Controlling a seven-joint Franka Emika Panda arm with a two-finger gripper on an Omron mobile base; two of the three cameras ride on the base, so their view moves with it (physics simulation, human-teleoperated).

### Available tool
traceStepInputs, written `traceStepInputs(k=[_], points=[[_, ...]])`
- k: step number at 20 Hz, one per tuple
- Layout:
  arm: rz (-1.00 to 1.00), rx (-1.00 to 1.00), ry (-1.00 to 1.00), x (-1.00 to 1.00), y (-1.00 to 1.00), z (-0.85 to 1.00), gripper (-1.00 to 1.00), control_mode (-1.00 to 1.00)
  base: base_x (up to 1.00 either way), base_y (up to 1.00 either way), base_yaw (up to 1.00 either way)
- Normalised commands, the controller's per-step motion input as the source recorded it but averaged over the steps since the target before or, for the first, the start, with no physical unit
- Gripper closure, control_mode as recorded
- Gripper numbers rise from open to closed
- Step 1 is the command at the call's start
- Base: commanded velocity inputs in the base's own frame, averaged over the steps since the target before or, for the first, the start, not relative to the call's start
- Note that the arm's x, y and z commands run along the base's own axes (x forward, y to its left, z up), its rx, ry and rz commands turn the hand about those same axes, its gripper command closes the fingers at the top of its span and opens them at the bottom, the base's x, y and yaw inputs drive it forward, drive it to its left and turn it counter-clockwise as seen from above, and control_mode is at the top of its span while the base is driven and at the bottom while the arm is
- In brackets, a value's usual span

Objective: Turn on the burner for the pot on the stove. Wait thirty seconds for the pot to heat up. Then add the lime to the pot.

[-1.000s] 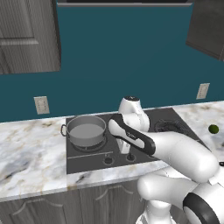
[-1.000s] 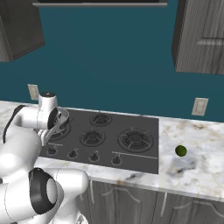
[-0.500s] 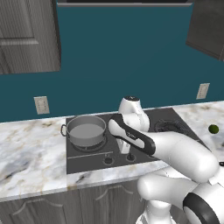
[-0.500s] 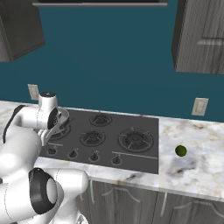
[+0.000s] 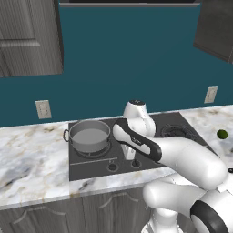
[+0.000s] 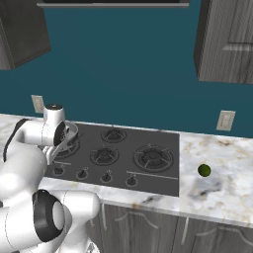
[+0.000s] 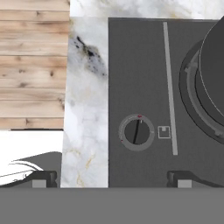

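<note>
One grey pot (image 5: pixel 90 136) sits on the stove's (image 5: pixel 91 161) left burner, the white arm (image 5: pixel 182 154) rising beside it. From the right, the lime (image 6: pixel 204 170) rests on the marble counter (image 6: pixel 222 188), well apart. Below, the spread hand (image 7: pixel 111 179) hovers over a black knob (image 7: pixel 136 132).

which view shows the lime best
The right base view: the lime sits unobstructed on the marble counter, right of the stove. The left base view catches it small near the right edge.
</note>
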Motion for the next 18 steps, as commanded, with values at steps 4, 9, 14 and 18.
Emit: traceStepInputs(k=[4, 9, 14, 18], points=[[0.00, 0.00, 0.00, 0.00, 0.00, 0.00, -1.00, -1.00, 0.00, 0.00, 0.00], [0.00, 0.00, 0.00, 0.00, 0.00, 0.00, -1.00, -1.00, 0.00, 0.00, 0.00], [0.00, 0.00, 0.00, 0.00, 0.00, 0.00, -1.00, -1.00, 0.00, 0.00, 0.00], [0.00, 0.00, 0.00, 0.00, 0.00, 0.00, -1.00, -1.00, 0.00, 0.00, 0.00]])
